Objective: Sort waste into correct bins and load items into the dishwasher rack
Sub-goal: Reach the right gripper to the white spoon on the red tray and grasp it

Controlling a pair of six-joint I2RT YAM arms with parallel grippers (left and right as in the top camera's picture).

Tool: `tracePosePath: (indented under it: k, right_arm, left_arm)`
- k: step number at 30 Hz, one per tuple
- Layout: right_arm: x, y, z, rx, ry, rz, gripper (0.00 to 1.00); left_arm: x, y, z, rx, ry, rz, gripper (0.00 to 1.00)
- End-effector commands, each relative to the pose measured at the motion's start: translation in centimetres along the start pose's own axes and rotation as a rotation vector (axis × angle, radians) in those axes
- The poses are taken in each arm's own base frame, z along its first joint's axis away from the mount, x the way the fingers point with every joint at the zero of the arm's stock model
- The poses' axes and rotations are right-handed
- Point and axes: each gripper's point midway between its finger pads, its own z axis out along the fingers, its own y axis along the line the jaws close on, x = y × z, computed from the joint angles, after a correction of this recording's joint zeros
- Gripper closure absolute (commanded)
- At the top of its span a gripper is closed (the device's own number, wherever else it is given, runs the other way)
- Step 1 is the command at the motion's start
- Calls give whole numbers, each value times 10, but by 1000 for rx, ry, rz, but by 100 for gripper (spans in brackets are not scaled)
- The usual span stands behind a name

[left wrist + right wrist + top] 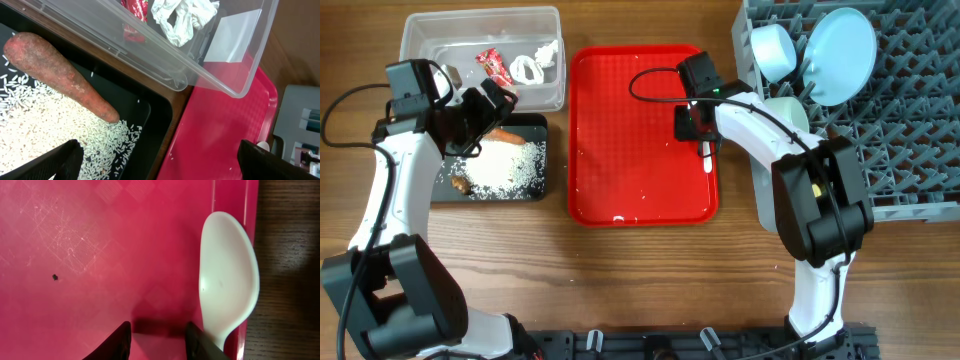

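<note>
My left gripper (490,102) (160,167) is open and empty, over the back edge of the black tub (448,196) (159,111). That tub holds the orange carrot (506,133) (55,75), loose white rice (510,165) (45,130) and a brown lump (460,183). The clear tub (480,20) (227,85) holds the red wrapper (493,65) (132,7) and white scrap (535,62) (182,17). My right gripper (695,125) (157,342) is open, low over the tray. The white spoon (707,158) (227,280) lies just outside its right finger.
The flat red tray (640,190) (225,130) (100,255) lies between the tubs and the grey rack (910,120). The rack holds a light blue bowl (775,50), a light blue plate (840,55) and a mint-green bowl (788,108), partly hidden by my right arm.
</note>
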Motion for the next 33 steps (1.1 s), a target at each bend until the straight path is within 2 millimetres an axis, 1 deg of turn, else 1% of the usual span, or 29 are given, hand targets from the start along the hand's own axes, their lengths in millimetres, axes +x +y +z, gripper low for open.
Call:
tracePosePath:
  k: [1,2,5,7,9,10,13,16,17,21,25,33]
  right_arm:
    - [-14,5,-18,-31,-47,-23,63]
    - [-23,8,-33,-45,-83,-22,64]
    - [-38,12,-68,-70,-160,-37,64]
    - [-42,12,-82,-68,-190,-42,64]
    - [-44,8,-85,-50,-201,-39,63]
    - [-43,6,-83,-38,-198,-39,63]
    - [-35,2,-72,-18,-168,-40,63]
    - [-26,-12,-55,61,-133,-40,63]
    - [-23,-14,-48,71,-114,-43,64]
    - [-17,-17,-34,86,-83,-47,65]
    - [-14,-21,-24,113,-72,-49,68]
    - [-4,-25,-3,129,-24,-51,71]
  left_arm:
    - [-2,-3,-5,10,-12,9,0]
    - [-2,-3,-5,10,-12,9,0]
    - [-2,-3,-5,10,-12,9,0]
    - [-2,-3,-5,10,-12,9,0]
    - [-2,-3,-5,10,-12,9,0]
    - [-2,-3,-5,10,-12,9,0]
    - [-2,-3,-5,10,-12,9,0]
    - [-2,-3,-5,10,-12,9,0]
    - [-2,-3,-5,10,-12,9,0]
    - [-2,-3,-5,10,-12,9,0]
    - [-2,-3,-5,10,-12,9,0]
    - [-2,-3,-5,10,-12,9,0]
